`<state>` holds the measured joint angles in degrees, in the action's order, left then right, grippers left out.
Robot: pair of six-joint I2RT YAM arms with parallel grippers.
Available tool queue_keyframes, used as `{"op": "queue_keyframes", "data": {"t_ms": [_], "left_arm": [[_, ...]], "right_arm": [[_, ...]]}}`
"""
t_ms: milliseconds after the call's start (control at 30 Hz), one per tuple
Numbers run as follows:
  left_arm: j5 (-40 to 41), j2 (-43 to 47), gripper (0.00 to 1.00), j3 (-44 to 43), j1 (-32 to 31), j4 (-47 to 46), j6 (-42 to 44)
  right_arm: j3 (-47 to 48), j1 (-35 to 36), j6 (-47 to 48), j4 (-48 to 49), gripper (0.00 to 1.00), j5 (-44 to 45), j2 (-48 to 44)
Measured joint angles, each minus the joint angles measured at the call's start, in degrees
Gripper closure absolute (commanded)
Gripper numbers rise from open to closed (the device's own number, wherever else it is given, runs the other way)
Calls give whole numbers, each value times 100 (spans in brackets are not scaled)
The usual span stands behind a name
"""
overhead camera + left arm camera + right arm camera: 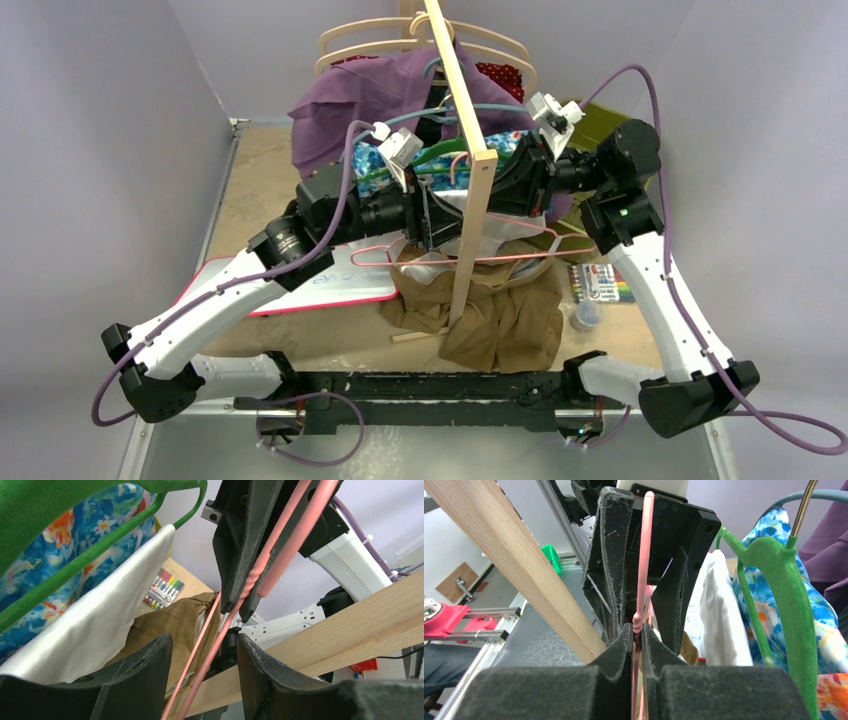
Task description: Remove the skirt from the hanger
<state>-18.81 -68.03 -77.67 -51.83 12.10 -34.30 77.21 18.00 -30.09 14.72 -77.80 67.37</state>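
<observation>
Since the tan skirt (500, 320) is light, floppy cloth slumped on the table (260, 180) under the pink hanger (644, 555), I'd pinch its waistband. Right end effector (637, 630) is clamped on the hanger neck; left end effector (205, 650) has its jaws apart around the wire.

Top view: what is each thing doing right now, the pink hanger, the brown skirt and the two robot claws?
Hanger, held up, pinched at its twisted neck.
Right gripper, shut on the hanger.
Left gripper, open, hanger wires passing between its jaws.
Skirt, crumpled on the table under the hanger; can't tell if it is attached.
Markers, lying flat in their pack.
</observation>
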Motion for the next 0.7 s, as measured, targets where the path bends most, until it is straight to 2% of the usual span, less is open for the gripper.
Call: {"op": "queue_keyframes", "data": {"t_ms": [100, 167, 367, 500, 567, 700], "left_arm": [[44, 0, 57, 4, 0, -7, 76], [35, -9, 66, 4, 0, -46, 101], [-48, -133, 68, 11, 0, -203, 142], [-114, -162, 94, 66, 0, -245, 251], [-181, -170, 100, 68, -11, -308, 321], [-149, -170, 100, 72, -37, -345, 527]], "right_arm": [[-22, 0, -103, 114, 100, -33, 0], [-37, 0, -149, 129, 100, -42, 11], [-101, 107, -293, 221, 100, -22, 125], [-166, 125, -457, 275, 99, 33, 164], [-219, 125, -533, 319, 92, 116, 155], [-225, 131, -518, -7, 70, 396, 96]]}}
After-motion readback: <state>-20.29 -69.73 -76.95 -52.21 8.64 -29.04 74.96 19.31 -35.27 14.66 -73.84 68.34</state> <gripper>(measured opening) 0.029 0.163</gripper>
